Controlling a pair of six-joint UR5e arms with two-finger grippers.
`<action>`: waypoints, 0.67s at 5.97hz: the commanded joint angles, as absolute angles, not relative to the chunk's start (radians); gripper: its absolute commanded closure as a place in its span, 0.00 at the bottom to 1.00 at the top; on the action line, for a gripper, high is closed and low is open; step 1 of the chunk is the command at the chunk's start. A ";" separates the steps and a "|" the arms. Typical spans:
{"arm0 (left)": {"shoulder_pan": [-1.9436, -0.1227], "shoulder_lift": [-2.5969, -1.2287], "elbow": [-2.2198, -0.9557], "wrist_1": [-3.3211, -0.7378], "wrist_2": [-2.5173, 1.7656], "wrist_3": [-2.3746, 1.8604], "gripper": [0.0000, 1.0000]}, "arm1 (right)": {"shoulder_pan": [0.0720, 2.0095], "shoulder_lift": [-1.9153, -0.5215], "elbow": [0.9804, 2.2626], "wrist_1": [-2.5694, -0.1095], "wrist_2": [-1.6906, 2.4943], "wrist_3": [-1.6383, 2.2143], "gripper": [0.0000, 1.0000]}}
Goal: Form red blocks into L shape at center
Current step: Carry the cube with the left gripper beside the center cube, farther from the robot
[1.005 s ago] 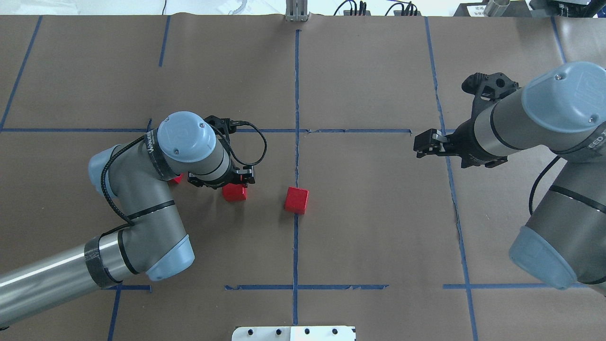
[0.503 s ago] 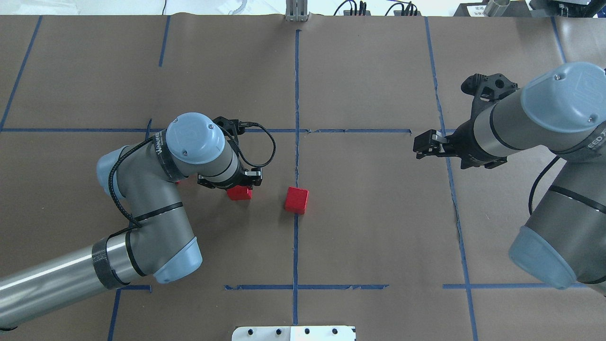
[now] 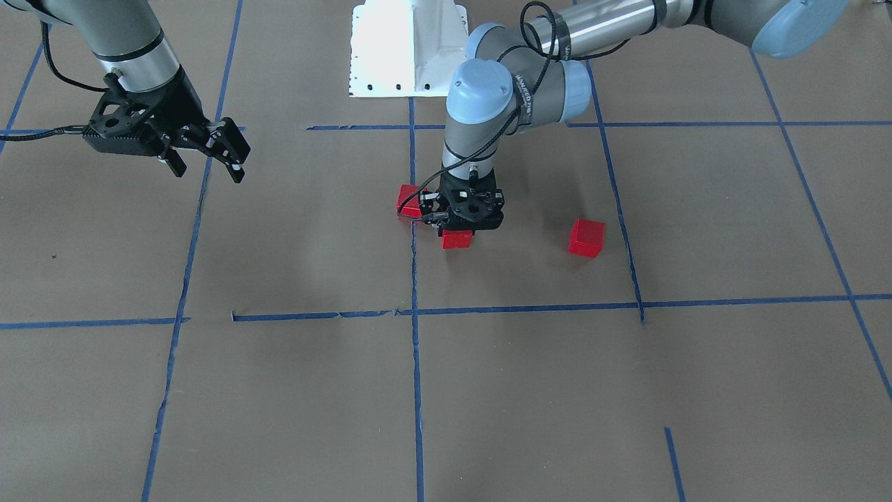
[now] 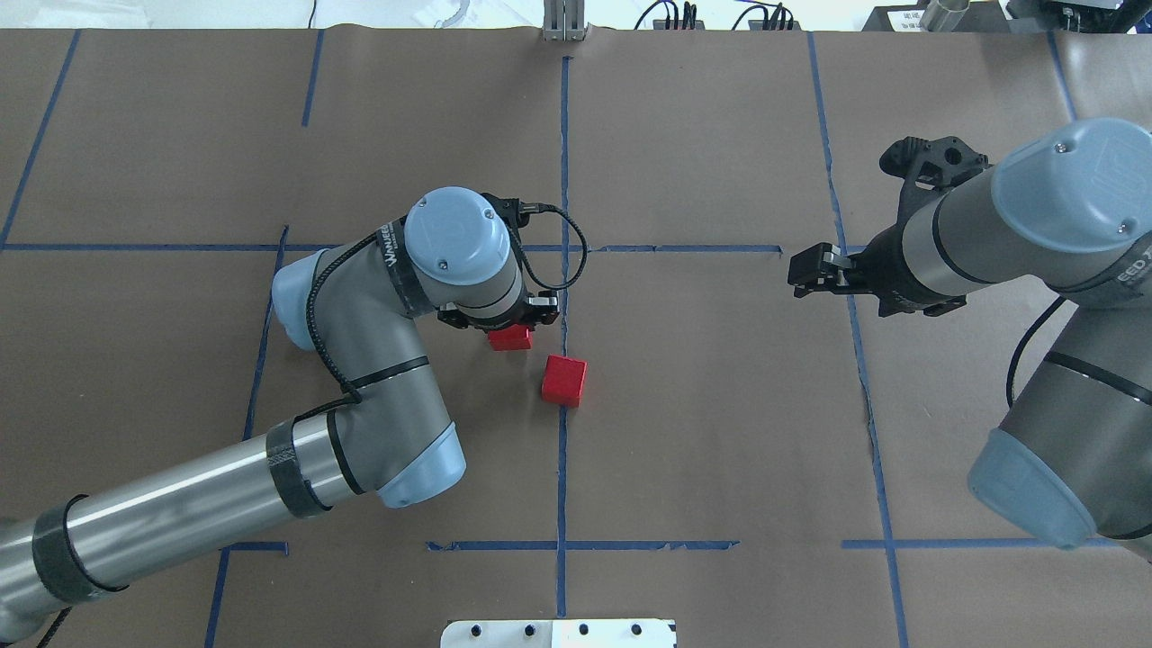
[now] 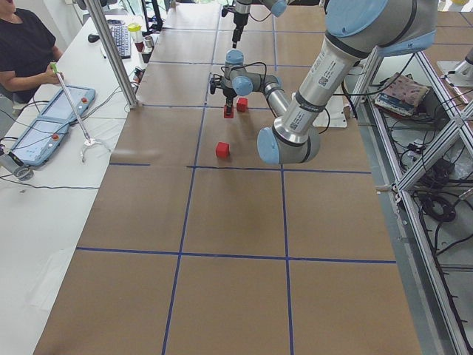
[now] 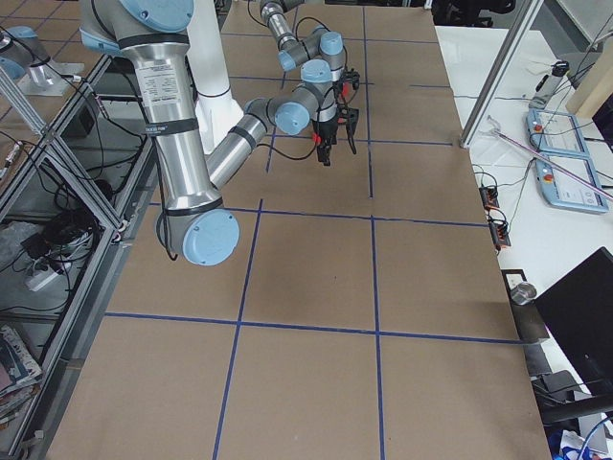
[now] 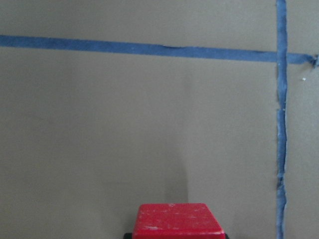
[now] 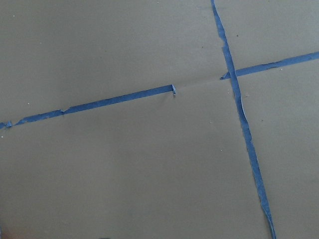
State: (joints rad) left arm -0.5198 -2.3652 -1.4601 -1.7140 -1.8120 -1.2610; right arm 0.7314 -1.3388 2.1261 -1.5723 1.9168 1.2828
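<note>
Red blocks are spread about the middle of the tabletop, roughly midway between the robot-side edge and the far edge. The held block point(image 4: 510, 339) sits clamped in the left gripper point(image 4: 513, 331), whose fingers close on its two sides at the bottom of the wrist view. Whether its underside touches the paper I cannot tell. The resting block point(image 4: 564, 380) lies on the blue tape line point(image 4: 564, 162), near the held one but diagonal to it, corner toward corner, not face to face. The third block point(image 3: 586, 238) lies well apart, toward the table's left end, hidden under the arm from overhead.

To place well, I judge the held cube should be squared to the resting block and slid in until one full face meets it. The fingers should stay on the two faces that do not meet it, so they cannot knock it off the line. Set it fully down before letting go, then lift straight up. One adjoining side must stay free for the third cube.

The right gripper point(image 3: 209, 173) hovers with fingers spread and nothing in them, toward the right end.
</note>
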 commanded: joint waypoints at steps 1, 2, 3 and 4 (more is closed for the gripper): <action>-0.518 -2.445 -1.379 -1.712 -1.807 -1.267 1.00 | 0.729 -1.338 2.125 -1.572 1.910 1.284 0.00; -0.509 -2.447 -1.376 -1.713 -1.807 -1.270 1.00 | 0.724 -1.336 2.122 -1.572 1.910 1.285 0.00; -0.490 -2.451 -1.374 -1.712 -1.807 -1.308 1.00 | 0.723 -1.336 2.123 -1.572 1.910 1.285 0.00; -0.486 -2.459 -1.368 -1.712 -1.806 -1.310 1.00 | 0.723 -1.336 2.122 -1.572 1.910 1.285 0.00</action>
